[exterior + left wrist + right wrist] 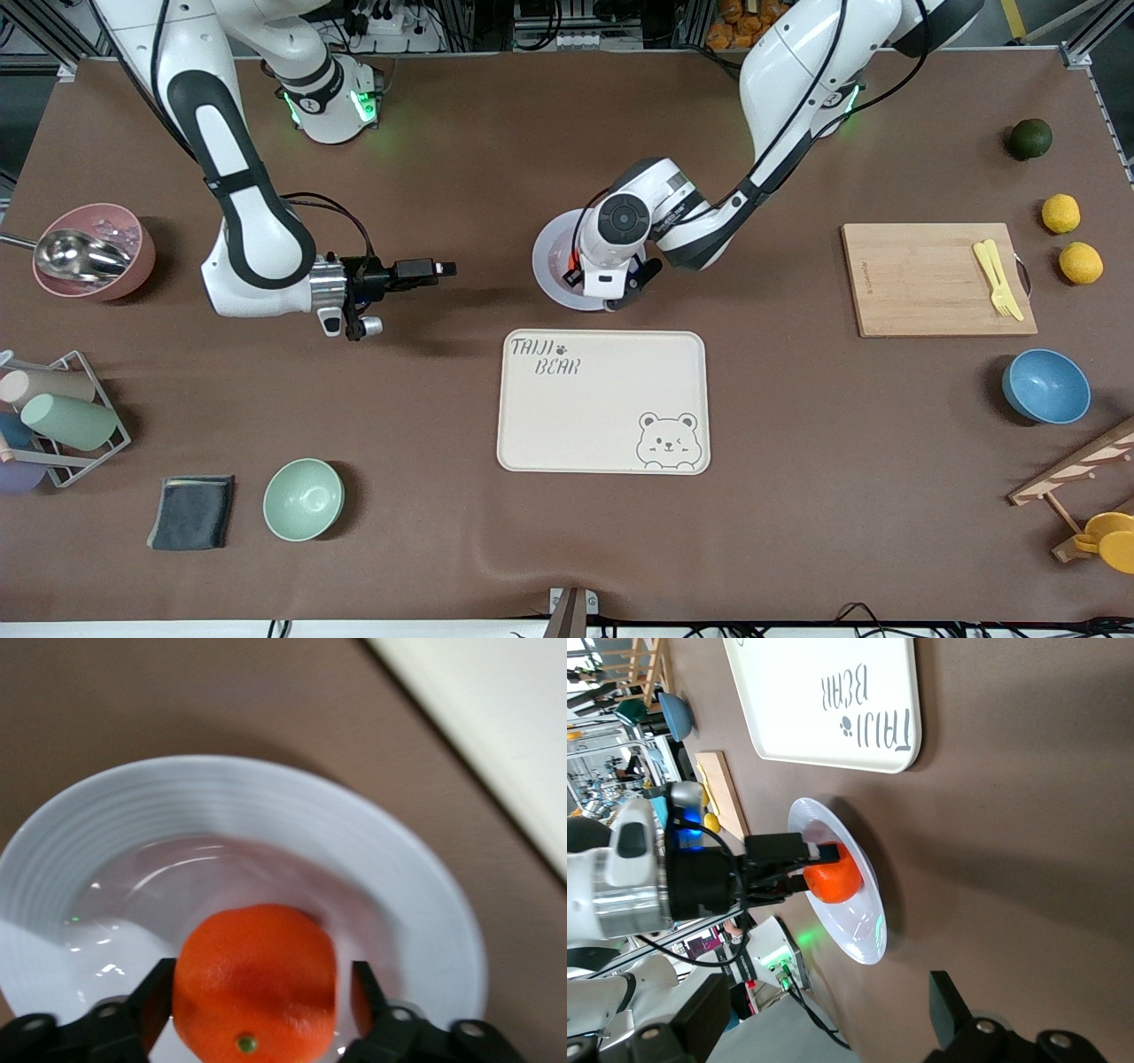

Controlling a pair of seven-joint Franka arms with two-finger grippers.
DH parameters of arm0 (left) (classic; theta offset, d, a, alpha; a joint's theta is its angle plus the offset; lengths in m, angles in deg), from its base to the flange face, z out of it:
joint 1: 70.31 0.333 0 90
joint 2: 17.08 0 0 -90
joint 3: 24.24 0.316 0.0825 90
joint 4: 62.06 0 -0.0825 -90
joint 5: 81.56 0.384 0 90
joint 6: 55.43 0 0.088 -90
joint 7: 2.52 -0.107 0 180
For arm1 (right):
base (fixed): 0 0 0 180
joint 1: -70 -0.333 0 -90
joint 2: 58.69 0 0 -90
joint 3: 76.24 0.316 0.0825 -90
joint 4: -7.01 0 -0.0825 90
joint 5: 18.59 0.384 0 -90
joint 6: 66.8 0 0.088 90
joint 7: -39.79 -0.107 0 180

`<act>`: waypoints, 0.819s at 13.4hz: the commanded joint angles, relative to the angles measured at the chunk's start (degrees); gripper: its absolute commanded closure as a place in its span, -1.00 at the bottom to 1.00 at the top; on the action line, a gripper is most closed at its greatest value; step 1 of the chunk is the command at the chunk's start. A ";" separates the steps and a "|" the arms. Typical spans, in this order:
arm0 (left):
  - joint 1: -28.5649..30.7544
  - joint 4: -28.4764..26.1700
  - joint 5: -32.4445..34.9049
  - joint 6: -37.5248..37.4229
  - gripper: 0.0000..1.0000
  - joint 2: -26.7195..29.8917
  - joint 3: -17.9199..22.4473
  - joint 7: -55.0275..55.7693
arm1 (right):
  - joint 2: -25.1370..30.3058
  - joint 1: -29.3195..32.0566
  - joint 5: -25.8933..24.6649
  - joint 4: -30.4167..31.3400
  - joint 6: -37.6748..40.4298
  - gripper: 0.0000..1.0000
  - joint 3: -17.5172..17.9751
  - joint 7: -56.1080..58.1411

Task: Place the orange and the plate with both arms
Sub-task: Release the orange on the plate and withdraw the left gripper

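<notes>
Left wrist view puts us right over the orange [255,983], loose between the left gripper [257,1010]'s two open fingers [155,1001], low inside the well of the plate [266,815]. The fruit already rests on the glaze; the right wrist view shows it at the plate's centre, against the surface. In the front view the plate sits just farther from the camera than the bear tray [602,403], mostly hidden under the left arm's wrist. We judge the step in hand to be setting the orange down. To do it well, we would leave it in the flat middle of the well, spread the fingers only enough to clear the skin, then rise straight up so a fingertip does not nudge it into a roll toward the rim. The right gripper [447,267] hovers over bare table toward the right arm's end, waiting; its fingers look spread wide and empty. It is well apart from the plate's edge.
</notes>
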State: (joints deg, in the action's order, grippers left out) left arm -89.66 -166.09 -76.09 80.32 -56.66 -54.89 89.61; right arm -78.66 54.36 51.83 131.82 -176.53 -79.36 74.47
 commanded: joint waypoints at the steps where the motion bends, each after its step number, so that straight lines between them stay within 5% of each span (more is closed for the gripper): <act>1: 0.27 1.72 1.73 -0.75 -1.00 2.92 0.68 1.38 | 0.46 -4.65 5.06 2.02 -4.43 -0.94 -0.39 2.32; 6: 3.51 3.12 3.74 -5.48 -1.00 13.90 2.79 1.03 | -0.68 -12.03 13.93 2.19 -11.02 -0.83 -0.48 3.80; 11: 8.96 16.73 11.22 -26.83 -1.00 15.23 2.88 -14.04 | -4.02 -17.13 22.38 2.11 -16.11 -0.73 -0.48 10.39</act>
State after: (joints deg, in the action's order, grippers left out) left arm -82.32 -153.78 -66.87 59.19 -41.01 -52.12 82.63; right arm -81.42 39.46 70.64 133.87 -190.62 -79.22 81.66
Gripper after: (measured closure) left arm 0.000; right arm 0.110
